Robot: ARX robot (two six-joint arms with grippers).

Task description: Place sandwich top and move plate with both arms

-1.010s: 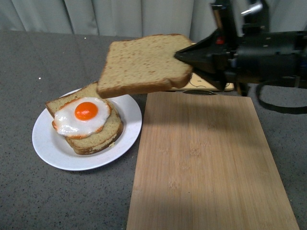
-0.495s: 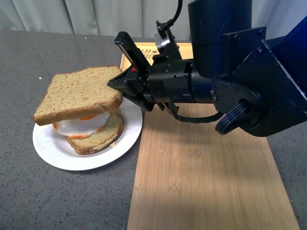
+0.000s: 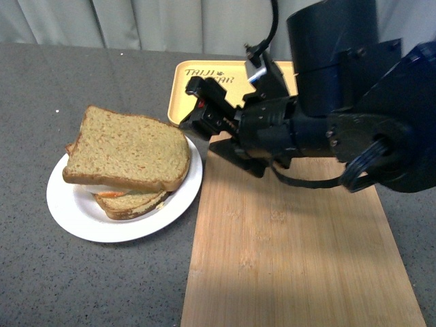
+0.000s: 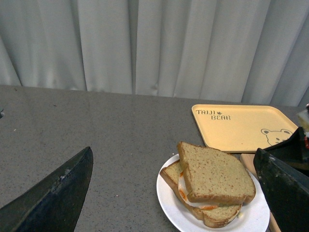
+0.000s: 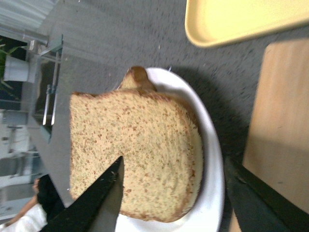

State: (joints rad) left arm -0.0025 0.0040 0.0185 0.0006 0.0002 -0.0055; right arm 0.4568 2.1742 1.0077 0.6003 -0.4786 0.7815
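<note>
One slice, the sandwich top [image 3: 126, 146], lies flat on the stack on the one white plate [image 3: 75, 211], just beyond the fingertips of the right gripper [image 3: 203, 119]. That gripper is about half open and still opening, with nothing in it. In the right wrist view its two black fingers [image 5: 91, 208] stand well apart on either side of the bread, and neither touches it. Under the top slice, one more bread slice peeks out on the side nearer the robot. A thin strip of white and orange from one fried egg [image 4: 182, 189] shows between the layers. One wooden board [image 3: 286, 259] lies directly under the right gripper and the right arm [image 3: 354, 122], its edge just beside the plate rim. One yellow tray [image 3: 197, 75] with printed lettering sits on the far side of that gripper, partly hidden by it. All of this rests on one grey table [image 3: 68, 286]. The left gripper [image 4: 172, 159] is wide open and holds nothing. Its two dark fingers [image 4: 53, 198] frame the plate, which lies ahead of them and well apart. The left gripper does not appear in the front view. One pale curtain [image 4: 145, 43] hangs beyond the table.
</note>
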